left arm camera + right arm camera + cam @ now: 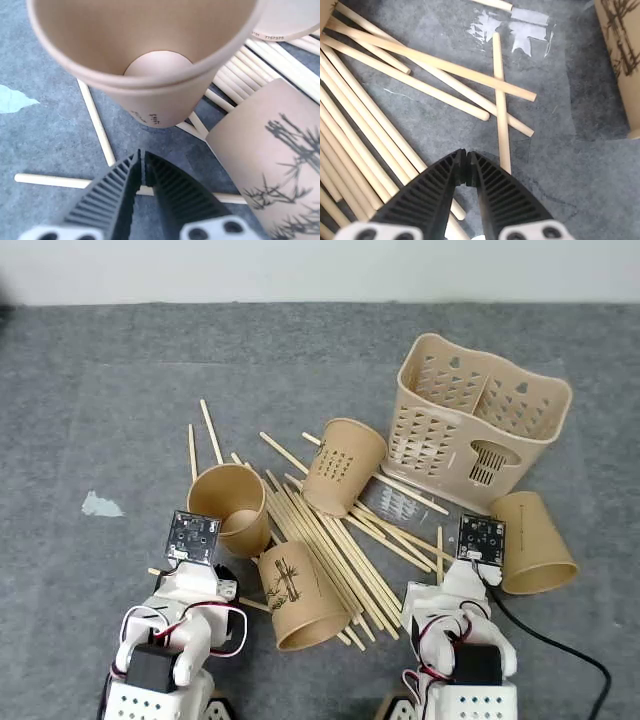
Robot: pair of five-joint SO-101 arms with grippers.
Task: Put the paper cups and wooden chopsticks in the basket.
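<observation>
Several paper cups lie on the grey mat: one (pixel 232 506) open towards my left arm, one (pixel 297 594) on its side beside it, one (pixel 343 465) near the basket (pixel 478 420), one (pixel 533 543) at the right. Wooden chopsticks (pixel 330 540) are strewn between the arms. My left gripper (pixel 143 165) is shut and empty, just short of the open cup (pixel 150 55), above a chopstick (pixel 50 181). My right gripper (pixel 466 166) is shut and empty, beside a lone chopstick (pixel 501 115) and a bundle of chopsticks (pixel 365 135).
A clear plastic wrapper (pixel 400 505) lies on the mat in front of the basket, also in the right wrist view as a wrapper (pixel 520 30). A pale scrap (pixel 101 506) sits at the left. The white wall (pixel 320 270) bounds the far side.
</observation>
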